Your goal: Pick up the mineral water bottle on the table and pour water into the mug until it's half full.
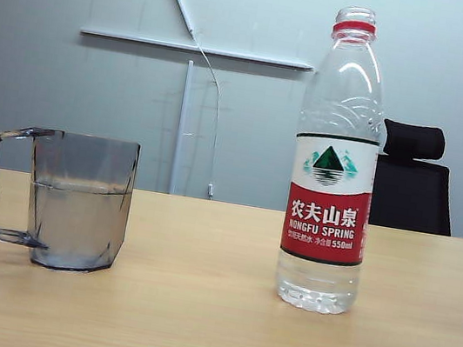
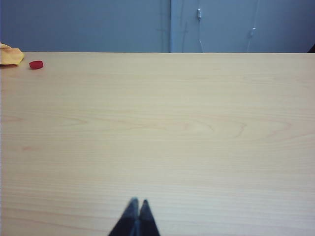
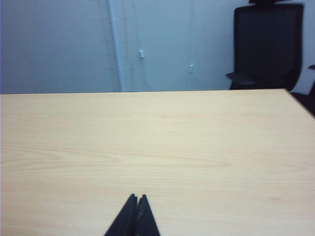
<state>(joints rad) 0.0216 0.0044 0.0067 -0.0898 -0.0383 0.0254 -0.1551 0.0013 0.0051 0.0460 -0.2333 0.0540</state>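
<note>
- Table [image 1: 207, 328]: pale wood-grain top, wide and flat, carrying both of the task's things; no arm shows in the exterior view.
- Mineral water bottle [image 1: 335, 164]: stands upright on the right of the table, long axis vertical, cap off with only the red neck ring at the open mouth, and it looks nearly empty. It lies on the right arm's side, so that arm is the nearer, though neither wrist view shows the bottle.
- Mug [image 1: 79, 200]: stands upright on the left, well apart from the bottle, handle pointing left. The water [image 1: 74, 223] reaches a little past half its height, so the pour looks done.
- Right gripper [image 3: 136, 216]: low over bare table at the near edge, pointing level toward the far wall and the black chair [image 3: 267, 46]; jaws pressed together, holding nothing.
- Left gripper [image 2: 137, 219]: same low, level pose over bare table; jaws shut tight and empty.
- Red cap [image 2: 36, 64]: lies at the far left edge of the table beside a yellow cloth [image 2: 10, 54].
</note>
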